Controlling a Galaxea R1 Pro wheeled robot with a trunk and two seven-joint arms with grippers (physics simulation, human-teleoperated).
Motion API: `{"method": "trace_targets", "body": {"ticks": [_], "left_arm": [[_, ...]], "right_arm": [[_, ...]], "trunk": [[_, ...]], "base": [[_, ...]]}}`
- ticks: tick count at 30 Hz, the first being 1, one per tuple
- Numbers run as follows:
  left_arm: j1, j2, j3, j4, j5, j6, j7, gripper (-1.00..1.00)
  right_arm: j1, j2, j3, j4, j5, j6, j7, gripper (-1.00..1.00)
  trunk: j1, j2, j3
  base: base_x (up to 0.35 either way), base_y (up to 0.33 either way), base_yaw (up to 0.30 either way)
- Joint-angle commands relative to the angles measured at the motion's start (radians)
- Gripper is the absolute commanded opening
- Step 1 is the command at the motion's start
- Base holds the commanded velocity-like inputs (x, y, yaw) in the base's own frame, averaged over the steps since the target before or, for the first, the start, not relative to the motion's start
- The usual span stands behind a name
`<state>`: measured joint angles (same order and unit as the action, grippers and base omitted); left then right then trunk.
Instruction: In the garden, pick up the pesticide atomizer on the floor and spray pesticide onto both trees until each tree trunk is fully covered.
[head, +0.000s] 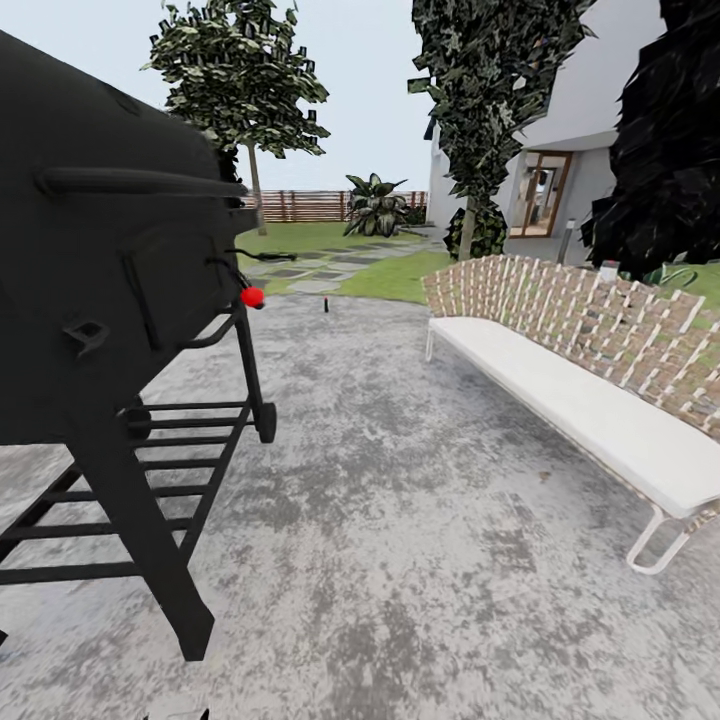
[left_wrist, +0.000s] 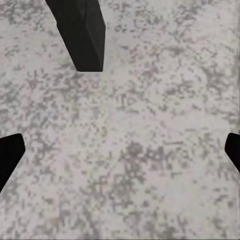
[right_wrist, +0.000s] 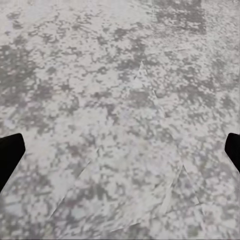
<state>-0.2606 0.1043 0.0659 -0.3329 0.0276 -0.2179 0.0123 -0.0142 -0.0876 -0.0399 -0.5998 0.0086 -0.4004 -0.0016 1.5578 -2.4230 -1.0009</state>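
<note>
A small dark pesticide atomizer (head: 326, 305) is seen on the mottled grey paving (head: 400, 520), well beyond the black barbecue grill (head: 110, 260), near the lawn (head: 395, 275). Both pincers are held wide over bare paving, nothing gripped.

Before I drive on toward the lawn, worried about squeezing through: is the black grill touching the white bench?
Apart. The head view shows the grill and the bench separated by open grey paving.

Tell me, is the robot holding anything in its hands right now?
No, nothing. In each wrist view the left gripper and the right gripper are wide open, with just bare grey paving between the dark fingertips.
</note>
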Motion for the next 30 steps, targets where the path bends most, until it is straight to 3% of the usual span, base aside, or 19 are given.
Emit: {"method": "trace_targets", "body": {"ticks": [1,30], "left_arm": [[0.000,0.000,0.000,0.000,0.000,0.000,0.000,1.00],[0.000,0.005,0.000,0.000,0.000,0.002,0.000,1.00]], "right_arm": [[0.000,0.000,0.000,0.000,0.000,0.000,0.000,1.00],[0.000,0.000,0.000,0.000,0.001,0.000,-0.001,1.00]], "trunk": [[0.000,0.000,0.000],[0.000,0.000,0.000]], "base": [[0.329,-0.138,0.000],[0.305,-0.193,0.019]]}}
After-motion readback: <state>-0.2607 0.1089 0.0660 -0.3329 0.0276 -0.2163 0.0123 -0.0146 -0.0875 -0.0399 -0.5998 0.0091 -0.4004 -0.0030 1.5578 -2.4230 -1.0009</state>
